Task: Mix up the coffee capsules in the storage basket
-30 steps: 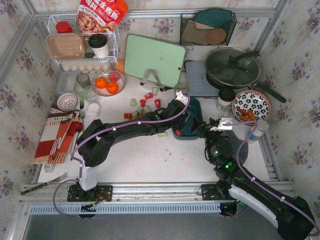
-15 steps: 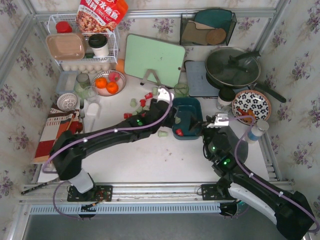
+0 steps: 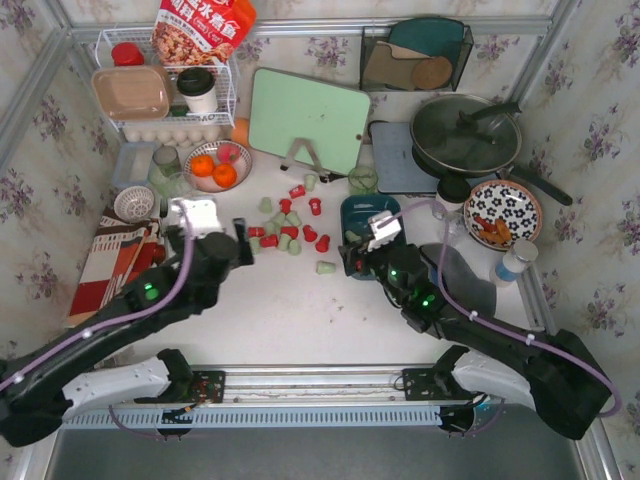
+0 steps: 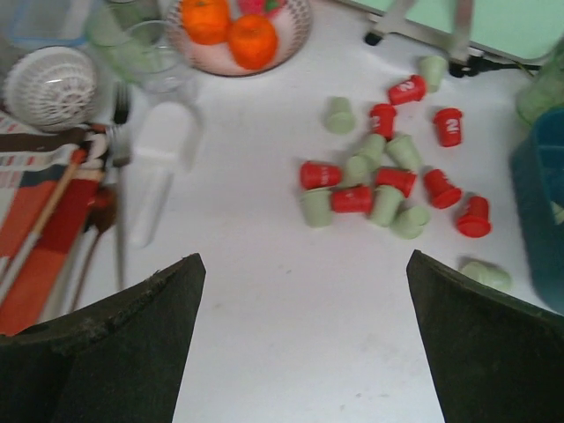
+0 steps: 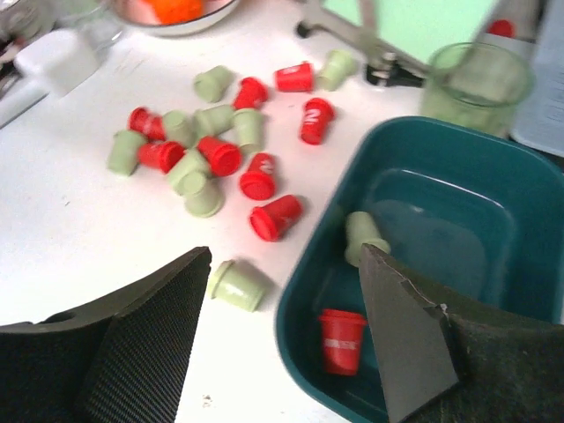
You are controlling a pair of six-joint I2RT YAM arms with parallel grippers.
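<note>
Hemmed on three sides by walls [image 3: 600, 150] papered in pale cream with purple flower sprigs. Braced along the corners and edges with grey metal rails [image 3: 300, 25]. Floored by a white desk [image 3: 300, 320], smooth and matt, closed at the near edge by a ribbed metal strip [image 3: 320, 415]. Lit evenly and brightly, with soft, short shadows on the white top.
</note>
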